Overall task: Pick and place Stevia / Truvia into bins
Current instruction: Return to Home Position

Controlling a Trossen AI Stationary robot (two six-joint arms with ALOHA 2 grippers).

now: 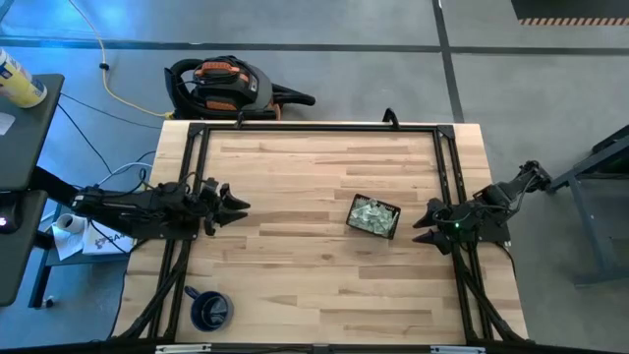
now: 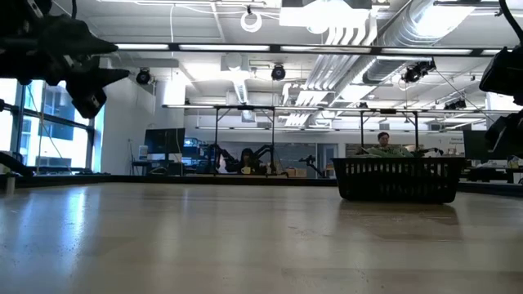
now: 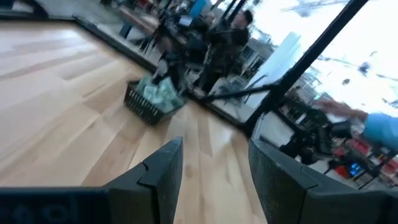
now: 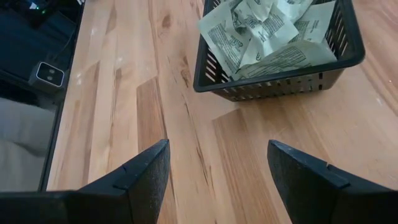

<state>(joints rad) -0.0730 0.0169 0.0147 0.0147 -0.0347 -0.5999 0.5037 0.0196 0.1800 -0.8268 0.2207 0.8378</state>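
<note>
Overhead, the black tray [image 1: 373, 217] sits right of centre on the wooden table [image 1: 295, 167], heaped with pale green-and-white Stevia sachets [image 1: 370, 212]. The right gripper [image 1: 421, 224] hangs just beside the tray, near the table's right edge, with its jaws released and empty. Its wrist camera shows the two dark fingers [image 4: 143, 174] spread wide over bare wood, with the tray and its crumpled sachets in the upper right of that picture, clear of the fingers. The left gripper [image 1: 242, 208] is at the left of the overhead frame, well apart from the tray, its jaws likewise parted and holding nothing. A dark blue mug [image 1: 209, 310] stands at the table's lower left. At table height the tray shows at the right, with a person [image 2: 384, 145] far behind it.
</note>
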